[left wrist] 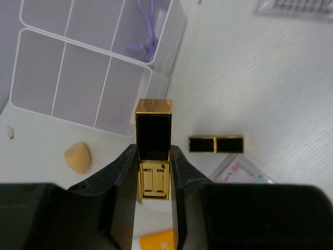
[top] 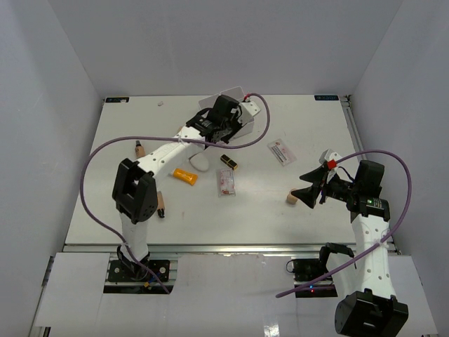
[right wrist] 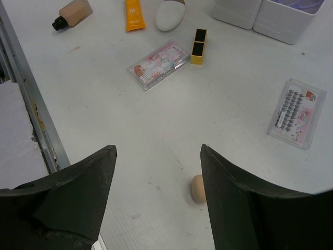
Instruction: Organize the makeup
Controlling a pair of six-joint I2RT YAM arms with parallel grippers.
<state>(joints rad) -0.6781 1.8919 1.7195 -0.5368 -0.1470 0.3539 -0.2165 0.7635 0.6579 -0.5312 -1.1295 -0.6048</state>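
My left gripper (top: 228, 114) is shut on a black-gold lipstick (left wrist: 153, 125) and holds it upright above the table, just in front of the white six-compartment box (left wrist: 36, 91). A second lipstick (top: 229, 162) lies flat beside the clear pink palette (top: 226, 181). The orange tube (top: 185, 175) lies left of them. A beige sponge (left wrist: 78, 158) lies near the box. My right gripper (right wrist: 157, 148) is open and empty, above another beige sponge (right wrist: 197, 188). The white-red packet (top: 281, 152) lies at mid right. A tan bottle (top: 161, 207) lies near the front left.
A purple item (left wrist: 143, 39) lies in one compartment of the box (top: 242, 126). A white oval object (top: 200, 163) sits beside the orange tube. Another small tan bottle (top: 141, 149) lies at the left. Grey walls enclose the table on three sides.
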